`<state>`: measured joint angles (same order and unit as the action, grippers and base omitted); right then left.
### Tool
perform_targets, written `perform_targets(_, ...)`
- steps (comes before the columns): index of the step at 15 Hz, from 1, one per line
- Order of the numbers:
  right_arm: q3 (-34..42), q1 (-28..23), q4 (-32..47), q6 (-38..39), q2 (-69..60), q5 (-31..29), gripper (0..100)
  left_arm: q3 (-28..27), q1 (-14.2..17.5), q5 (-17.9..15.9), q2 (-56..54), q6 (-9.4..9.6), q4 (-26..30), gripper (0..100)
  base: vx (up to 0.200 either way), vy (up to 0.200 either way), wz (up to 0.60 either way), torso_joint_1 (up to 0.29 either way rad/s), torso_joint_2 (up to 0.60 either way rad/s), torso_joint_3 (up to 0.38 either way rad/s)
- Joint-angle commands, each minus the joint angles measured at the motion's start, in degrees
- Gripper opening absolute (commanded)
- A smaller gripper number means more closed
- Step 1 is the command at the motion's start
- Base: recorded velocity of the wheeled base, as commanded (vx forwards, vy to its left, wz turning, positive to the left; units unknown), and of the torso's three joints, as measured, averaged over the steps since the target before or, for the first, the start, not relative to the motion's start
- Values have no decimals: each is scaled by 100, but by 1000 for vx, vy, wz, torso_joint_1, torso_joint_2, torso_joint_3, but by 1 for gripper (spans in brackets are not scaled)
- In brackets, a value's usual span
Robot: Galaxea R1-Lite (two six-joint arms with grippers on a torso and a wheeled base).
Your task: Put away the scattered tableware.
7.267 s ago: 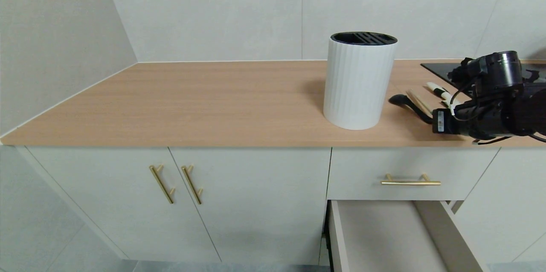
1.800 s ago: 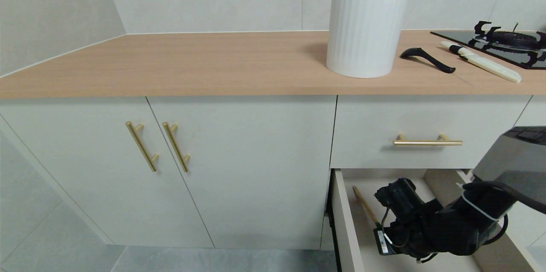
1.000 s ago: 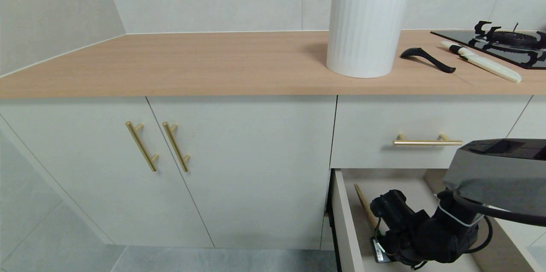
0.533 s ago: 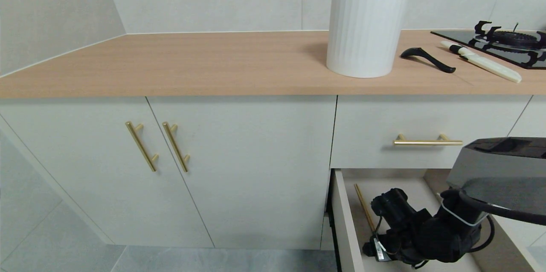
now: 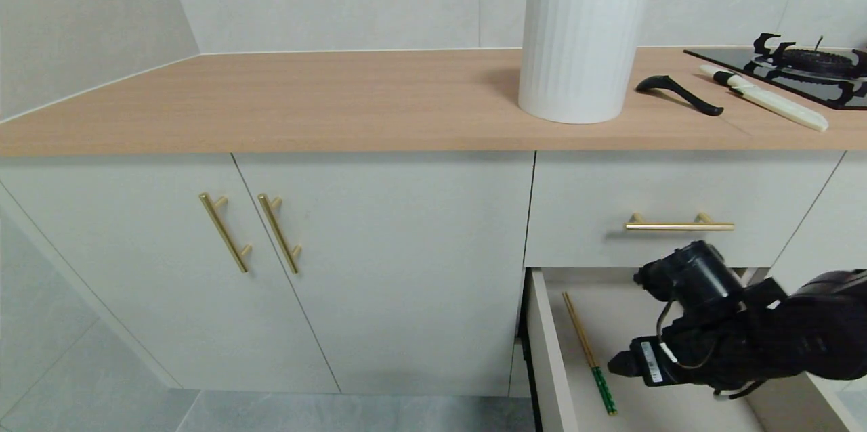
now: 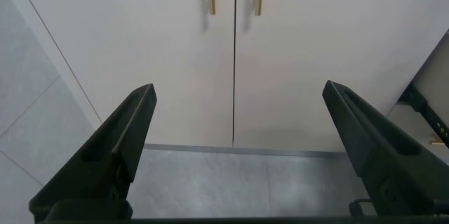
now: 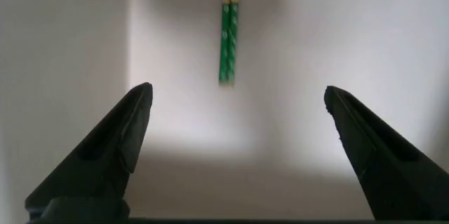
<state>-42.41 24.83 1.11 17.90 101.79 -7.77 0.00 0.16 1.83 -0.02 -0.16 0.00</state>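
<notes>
Chopsticks (image 5: 588,351) lie flat in the open drawer (image 5: 545,351) beneath the right gripper (image 7: 235,104), spread and empty, so their stowing looks done; next, lift to the countertop (image 5: 339,100) for the black spoon (image 5: 677,92) or knife (image 5: 772,101).

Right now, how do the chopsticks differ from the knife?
The chopsticks lie in the open lower drawer; the knife lies on the countertop near the hob. The chopsticks are a wooden pair with green tips; the knife is pale with a black band. Both are long, slim and lying flat.
</notes>
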Motion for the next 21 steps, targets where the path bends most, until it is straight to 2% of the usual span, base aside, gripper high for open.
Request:
perform_targets(1, -874, -558, 1462, -137, -1768, 311, 100, 0, 2, 2, 2, -11, 0, 100, 0, 0, 0, 0, 0, 0)
perform_targets(3, -971, -1376, 1752, -1025, -2541, 1005, 100, 0, 2, 2, 2, -2, 0, 100, 0, 0, 0, 0, 0, 0)
perform_targets(5, -980, -1824, 1726, -1359, -2656, 1111, 100, 0, 2, 2, 2, -2, 0, 100, 0, 0, 0, 0, 0, 0)
perform_targets(11, -892, -1886, 1559, -1394, -2691, 1102, 100, 0, 2, 2, 2, -2, 0, 100, 0, 0, 0, 6, -33, -27)
perform_targets(15, -874, -1886, 1559, -1403, -2700, 1093, 100, 0, 2, 2, 2, -11, 0, 100, 0, 0, 0, 100, -264, -293)
perform_targets(21, -813, -1859, 1559, -1438, -2691, 1084, 100, 0, 2, 2, 2, -2, 0, 100, 0, 0, 0, 147, -522, -304)
